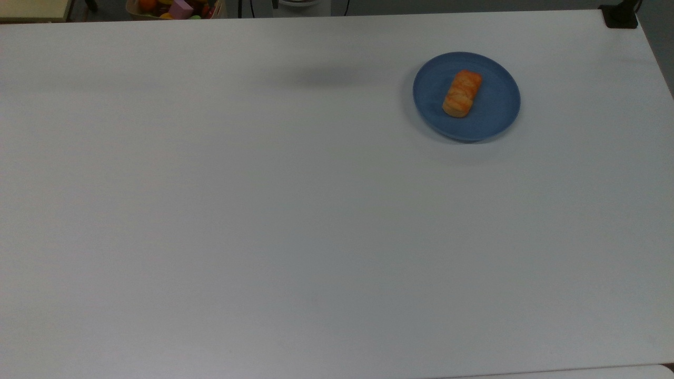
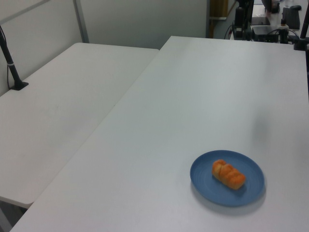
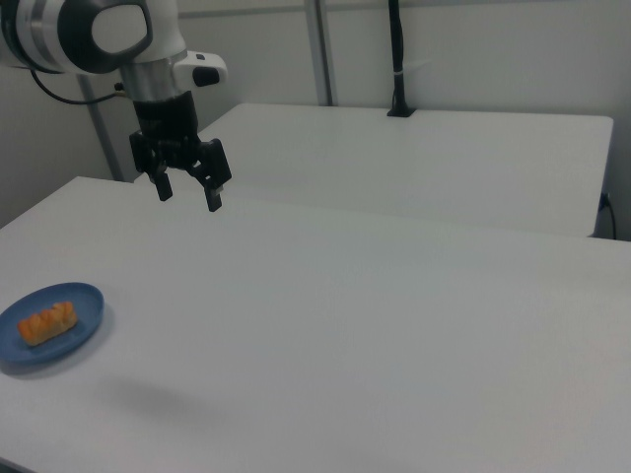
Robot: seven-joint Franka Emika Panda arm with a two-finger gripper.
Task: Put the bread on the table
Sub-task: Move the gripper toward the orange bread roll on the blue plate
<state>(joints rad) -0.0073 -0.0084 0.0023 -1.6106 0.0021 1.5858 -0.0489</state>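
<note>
The bread [image 1: 462, 93], a small oblong golden-orange loaf with darker braided streaks, is seen lying on a round blue plate [image 1: 495, 113] in the upper right of the top view. The plate rests on the white table [image 1: 263, 237], which fills almost that whole frame. A soft dark shadow [image 1: 329, 78] is cast on the tabletop in the upper middle of the top view, well apart from the plate.

In the left view the plate [image 2: 205, 179] and bread [image 2: 228, 174] are found in the lower right of the frame, and a second white table [image 2: 58, 116] is shown adjoining the first table [image 2: 183, 106] along the left view's left. A black pole [image 2: 10, 60] is mounted on that second table near the upper left edge.

The gripper [image 3: 187, 195] is given in the right view, in the upper left of the frame, hanging from the white arm [image 3: 99, 34] well above the tabletop [image 3: 375, 335]. Its two black fingers are spread apart and nothing is held between them. The plate [image 3: 84, 320] with the bread [image 3: 47, 322] sits at the lower left edge of the right view, well apart from the gripper and below it.

At the top edge of the top view a container of colourful items [image 1: 176, 8], among them a purple block, is partly seen beyond the table.
</note>
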